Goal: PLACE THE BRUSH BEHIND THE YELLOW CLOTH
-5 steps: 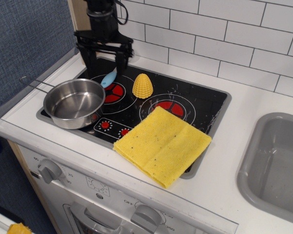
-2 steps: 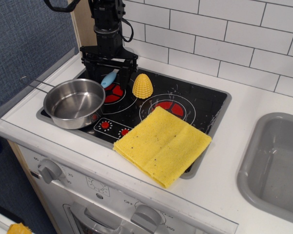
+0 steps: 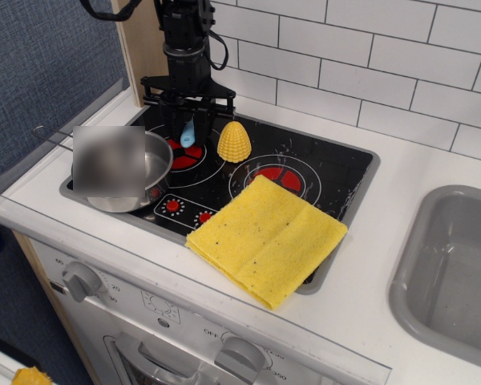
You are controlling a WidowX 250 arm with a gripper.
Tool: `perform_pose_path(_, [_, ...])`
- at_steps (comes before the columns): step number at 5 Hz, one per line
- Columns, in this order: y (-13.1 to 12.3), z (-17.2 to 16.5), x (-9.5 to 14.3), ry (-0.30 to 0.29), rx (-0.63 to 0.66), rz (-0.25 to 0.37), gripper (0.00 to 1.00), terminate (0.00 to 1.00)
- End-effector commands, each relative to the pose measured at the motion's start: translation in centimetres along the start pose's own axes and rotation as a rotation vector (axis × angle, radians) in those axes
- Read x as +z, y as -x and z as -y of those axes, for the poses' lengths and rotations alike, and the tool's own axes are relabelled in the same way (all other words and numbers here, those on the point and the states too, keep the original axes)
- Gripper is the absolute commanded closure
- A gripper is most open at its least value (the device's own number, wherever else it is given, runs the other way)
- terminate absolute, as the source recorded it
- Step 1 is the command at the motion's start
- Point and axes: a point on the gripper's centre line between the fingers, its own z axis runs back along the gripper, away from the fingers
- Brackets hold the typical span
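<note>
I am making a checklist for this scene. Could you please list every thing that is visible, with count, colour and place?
brush: 1, light blue, resting between the gripper's fingers on the back-left burner
corn cob: 1, yellow, upright on the stovetop beside the brush
yellow cloth: 1, front of the stovetop
pot: 1, steel, front-left burner, partly blurred
stovetop: 1, black with red burners
sink: 1, grey, right
knobs: 2, grey, front panel
gripper: 1, black, around the brush

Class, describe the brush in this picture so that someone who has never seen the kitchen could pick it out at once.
Start at the black stovetop set in the white counter. At its back left a black gripper hangs, with the brush resting between its jaws, on a red burner and left of the corn cob. It is the only small, slim, light-blue thing; its neighbours are yellow or steel.
</note>
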Motion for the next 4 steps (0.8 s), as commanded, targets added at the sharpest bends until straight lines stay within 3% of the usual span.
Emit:
perform_pose_path(1, [0.0,-0.9,2.0,0.009,0.003,0.052,1.0,0.0])
perform_pose_path(2, [-0.8,-2.2,6.8,-0.044,0.042,0.163,1.0,0.0])
perform_pose_path(3, [-1.5,-1.2,9.4,-0.015,0.026,0.236,1.0,0.0])
perform_pose_path(4, [-1.2,2.4,10.1,0.04,-0.057,0.244,1.0,0.0])
